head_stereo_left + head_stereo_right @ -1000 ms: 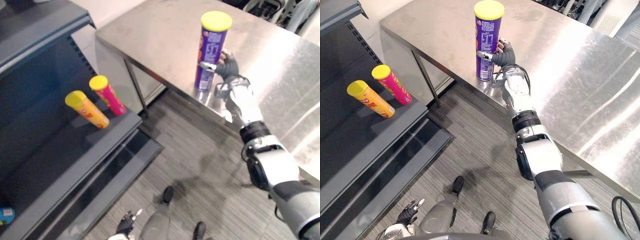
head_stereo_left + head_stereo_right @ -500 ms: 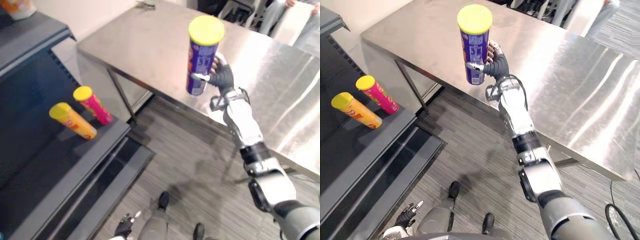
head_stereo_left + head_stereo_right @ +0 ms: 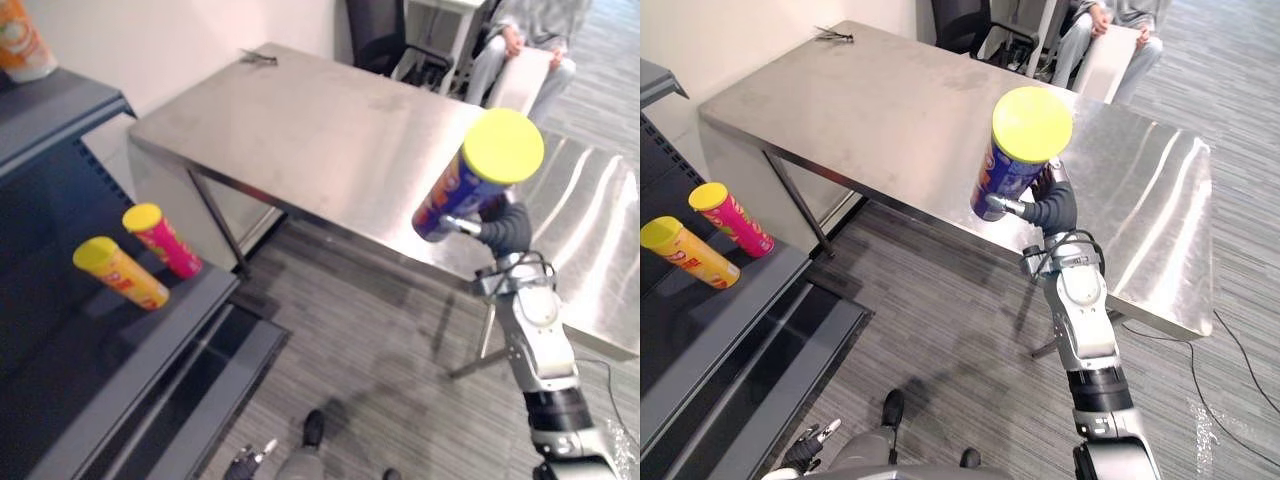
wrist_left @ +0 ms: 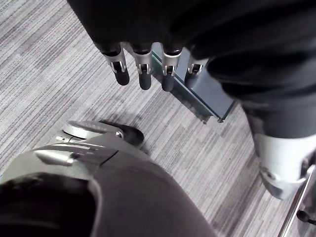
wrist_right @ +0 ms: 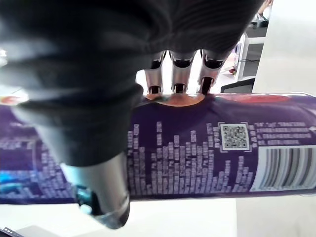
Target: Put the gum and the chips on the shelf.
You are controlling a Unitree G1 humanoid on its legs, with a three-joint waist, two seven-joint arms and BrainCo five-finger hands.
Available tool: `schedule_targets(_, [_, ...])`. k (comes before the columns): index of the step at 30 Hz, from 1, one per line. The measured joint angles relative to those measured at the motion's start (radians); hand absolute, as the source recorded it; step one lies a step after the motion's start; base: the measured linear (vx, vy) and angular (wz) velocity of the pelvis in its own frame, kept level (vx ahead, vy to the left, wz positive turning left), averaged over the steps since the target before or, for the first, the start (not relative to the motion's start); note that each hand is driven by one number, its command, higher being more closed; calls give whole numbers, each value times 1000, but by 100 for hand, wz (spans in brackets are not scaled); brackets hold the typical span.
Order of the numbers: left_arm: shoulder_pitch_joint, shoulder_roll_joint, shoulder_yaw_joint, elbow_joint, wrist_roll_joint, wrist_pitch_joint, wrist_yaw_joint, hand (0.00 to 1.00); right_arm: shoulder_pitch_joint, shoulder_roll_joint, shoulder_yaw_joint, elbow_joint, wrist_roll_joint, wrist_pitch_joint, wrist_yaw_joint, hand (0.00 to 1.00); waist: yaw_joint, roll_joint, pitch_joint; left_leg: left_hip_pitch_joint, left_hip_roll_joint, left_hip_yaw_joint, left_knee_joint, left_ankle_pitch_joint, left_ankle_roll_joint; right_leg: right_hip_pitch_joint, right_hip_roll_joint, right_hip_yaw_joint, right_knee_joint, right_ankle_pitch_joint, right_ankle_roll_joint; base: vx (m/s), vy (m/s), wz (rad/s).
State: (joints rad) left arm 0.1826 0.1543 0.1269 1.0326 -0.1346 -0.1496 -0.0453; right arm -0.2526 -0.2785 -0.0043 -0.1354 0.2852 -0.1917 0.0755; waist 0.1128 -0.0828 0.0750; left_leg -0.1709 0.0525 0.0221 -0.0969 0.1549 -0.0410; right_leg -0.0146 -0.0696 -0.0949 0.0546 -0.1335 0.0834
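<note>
Right robot hand (image 3: 1052,208) clamped round purple chips can (image 3: 1006,176), tilted aloft near steel table (image 3: 870,110), left robot hand (image 4: 144,74) relaxed.

Chips can (image 3: 462,182): a purple cylinder with a yellow lid and printed label, held in the air by the curled fingers and thumb of the right hand (image 3: 505,228). It is tilted, lid uppermost and toward the camera. Shelf (image 3: 130,340): dark and tiered, at the left, well apart from the can.
</note>
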Motion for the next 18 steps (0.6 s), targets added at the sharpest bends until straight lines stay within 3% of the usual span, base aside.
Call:
schedule_targets(10, [25,-3,19,5,31,0,-4,0,221,28,-114,-80,11,-19,22,100,-29,4,-36,19,4,47,-2,-20,-7,-6,-3,47,4,-4,-6,1,2,-14])
schedule_targets(18, [34,-5,18,4,32,0,-6,0,285,73,-166,-95,46,-20,27,100,-49,12,-52,29,4,55,0,-18,-2,-6,-5,53,18,-4,-6,46,-12,-4])
